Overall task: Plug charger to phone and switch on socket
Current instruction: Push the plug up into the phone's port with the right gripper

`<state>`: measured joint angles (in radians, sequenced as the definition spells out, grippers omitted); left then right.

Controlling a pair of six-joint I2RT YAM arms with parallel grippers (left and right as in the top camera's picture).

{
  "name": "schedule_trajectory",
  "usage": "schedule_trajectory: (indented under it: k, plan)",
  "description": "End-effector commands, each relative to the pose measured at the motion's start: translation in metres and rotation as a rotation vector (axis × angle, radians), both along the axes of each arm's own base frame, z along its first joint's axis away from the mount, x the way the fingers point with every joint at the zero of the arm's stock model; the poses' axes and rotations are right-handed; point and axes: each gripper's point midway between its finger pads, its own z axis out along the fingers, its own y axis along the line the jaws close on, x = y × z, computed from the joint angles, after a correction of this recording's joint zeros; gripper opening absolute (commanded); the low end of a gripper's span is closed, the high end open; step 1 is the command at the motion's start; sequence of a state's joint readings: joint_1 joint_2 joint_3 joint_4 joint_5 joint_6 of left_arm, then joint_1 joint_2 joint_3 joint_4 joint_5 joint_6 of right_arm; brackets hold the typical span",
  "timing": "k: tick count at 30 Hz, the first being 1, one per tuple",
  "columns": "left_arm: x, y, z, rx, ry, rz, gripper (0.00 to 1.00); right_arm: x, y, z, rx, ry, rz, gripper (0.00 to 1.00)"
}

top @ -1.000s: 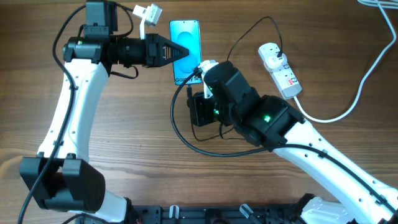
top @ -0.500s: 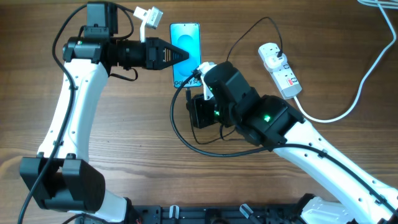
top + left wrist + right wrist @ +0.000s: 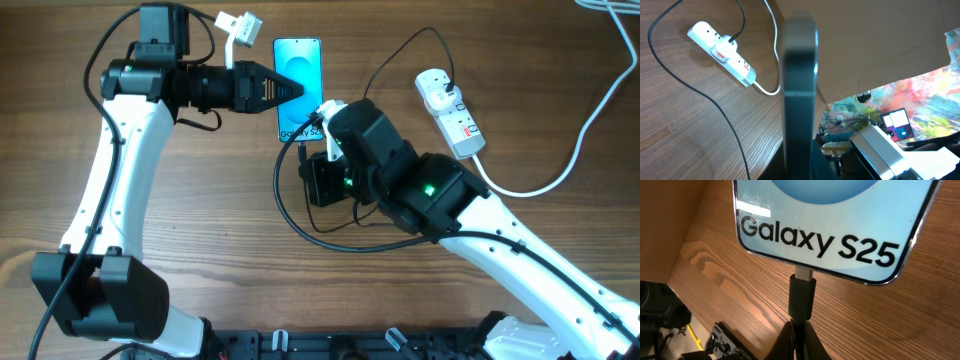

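The phone [image 3: 299, 60], cyan screen up, is held up above the wooden table. My left gripper [image 3: 287, 88] reaches in from the left and is shut on it; in the left wrist view the phone [image 3: 800, 75] shows edge-on between the jaws. My right gripper [image 3: 799, 331] is shut on the charger's black plug [image 3: 802, 299]. The plug's metal tip meets the middle of the phone's [image 3: 830, 210] short edge below the "Galaxy S25" text. The charger cable [image 3: 283, 195] loops under my right arm and runs to the socket [image 3: 452, 115], which lies far right. The socket [image 3: 722, 49] also shows in the left wrist view.
A thick white cord [image 3: 590, 120] runs from the socket off the right and far edges. A small white connector piece [image 3: 238, 22] sits above my left wrist. The right arm's body [image 3: 400, 180] covers the table's middle. Black rails [image 3: 330, 345] line the near edge.
The left gripper and the phone have shifted very slightly. The right gripper holds the plug at the same place on the phone's edge.
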<state>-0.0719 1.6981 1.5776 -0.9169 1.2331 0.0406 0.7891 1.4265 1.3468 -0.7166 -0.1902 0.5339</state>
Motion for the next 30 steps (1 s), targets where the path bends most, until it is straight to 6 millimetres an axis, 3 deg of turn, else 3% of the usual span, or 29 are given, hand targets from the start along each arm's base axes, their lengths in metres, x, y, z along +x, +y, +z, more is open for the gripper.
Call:
schedule_trajectory:
  k: [1,30]
  plan:
    - [-0.0085,-0.0058,0.0087,-0.033,-0.016,-0.04,0.04,0.0187,-0.0094,0.0167,0.008,-0.085,-0.066,0.05]
    - [-0.0084,-0.0058,0.0086,-0.033,-0.017,-0.04,0.04,0.0268,-0.0147,0.0186,0.053,-0.033,-0.164,0.05]
